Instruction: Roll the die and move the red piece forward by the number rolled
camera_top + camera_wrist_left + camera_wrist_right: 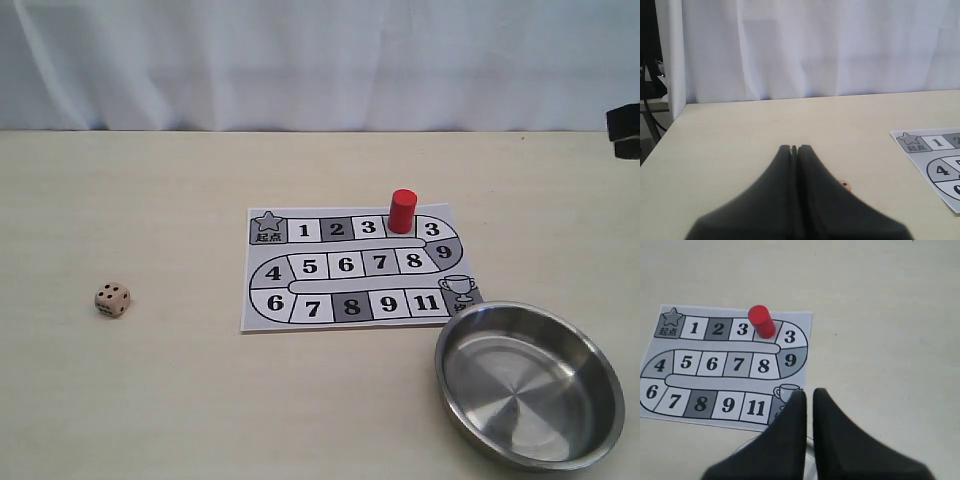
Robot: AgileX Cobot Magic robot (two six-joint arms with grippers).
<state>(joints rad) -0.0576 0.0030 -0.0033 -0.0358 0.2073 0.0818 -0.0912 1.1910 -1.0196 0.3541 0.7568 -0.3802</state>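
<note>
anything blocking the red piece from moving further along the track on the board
Nothing visible does. The red piece stands alone on the board; the squares ahead are bare. The die and steel bowl sit off the board.

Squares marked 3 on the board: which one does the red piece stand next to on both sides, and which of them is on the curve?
The red piece stands in the top row between both 3s; the one at the bend is on the curve, the other follows 2.

A staged test bench, lab-like — bare beige table (150,400) backed at 12 o'clock by a plain white curtain (320,60).
</note>
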